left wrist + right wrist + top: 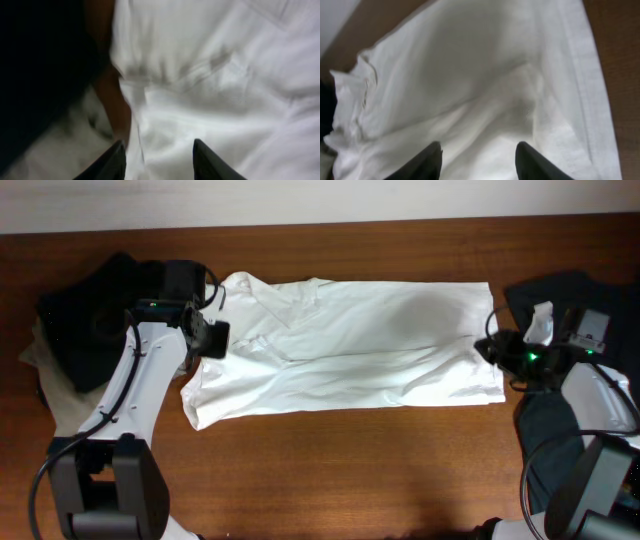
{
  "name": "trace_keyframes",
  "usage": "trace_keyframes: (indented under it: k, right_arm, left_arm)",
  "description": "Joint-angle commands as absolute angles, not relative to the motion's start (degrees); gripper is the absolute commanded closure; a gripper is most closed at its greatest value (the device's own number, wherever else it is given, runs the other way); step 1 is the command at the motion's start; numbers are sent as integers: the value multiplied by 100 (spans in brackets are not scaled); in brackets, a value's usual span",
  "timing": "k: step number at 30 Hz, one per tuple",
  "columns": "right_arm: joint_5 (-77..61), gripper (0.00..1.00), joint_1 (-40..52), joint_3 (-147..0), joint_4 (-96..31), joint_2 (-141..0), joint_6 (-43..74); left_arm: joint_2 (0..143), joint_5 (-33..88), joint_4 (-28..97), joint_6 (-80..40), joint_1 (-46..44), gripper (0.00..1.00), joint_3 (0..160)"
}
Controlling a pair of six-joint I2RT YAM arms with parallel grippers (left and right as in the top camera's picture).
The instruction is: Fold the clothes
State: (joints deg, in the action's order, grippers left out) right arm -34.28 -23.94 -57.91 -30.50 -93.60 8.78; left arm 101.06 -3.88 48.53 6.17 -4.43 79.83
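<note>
Overhead view: a white shirt (pixel 340 350) lies spread lengthwise across the middle of the wooden table (pixel 350 470), collar end toward 9 o'clock and hem toward 3 o'clock. The fabric is creased, with a fold line running along its length.

The left gripper (pixel 215 335) sits at the shirt's 9 o'clock end, over the collar and shoulder area. The right gripper (pixel 490 348) sits at the 3 o'clock end, at the hem edge.

A black garment (pixel 95 315) is heaped at 10 o'clock on the table, resting on a beige garment (pixel 60 395) that shows beneath it toward 8 o'clock. A dark garment (pixel 560 290) lies at 3 o'clock, partly under the right arm.

Left wrist view: jaws stand spread, with white fabric showing between them; nothing is seen pinched. Contact with the cloth cannot be told.

Right wrist view: jaws likewise stand spread over white fabric near the hem, nothing pinched. Contact cannot be told.
</note>
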Motion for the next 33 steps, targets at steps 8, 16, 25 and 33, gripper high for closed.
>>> trace_keyframes:
  k: [8, 16, 25, 33]
  right_arm:
    - [-2134, 62, -2276, -5384, -3734, -9502, 1061]
    - [-1581, 61, -1881, -5433, -3618, -9894, 574]
    - [-1197, 61, -1879, -5964, -4263, -10248, -108]
    - [-1653, 96, -1885, -6543, -5052, -10320, -106]
  left_arm:
    - [10265, 12, 5360, 364, 102, 40, 6969]
    - [11102, 366, 4941, 370, 279, 52, 6897]
    - [11102, 366, 4838, 373, 279, 52, 6897]
    - [11102, 366, 4838, 373, 279, 52, 6897]
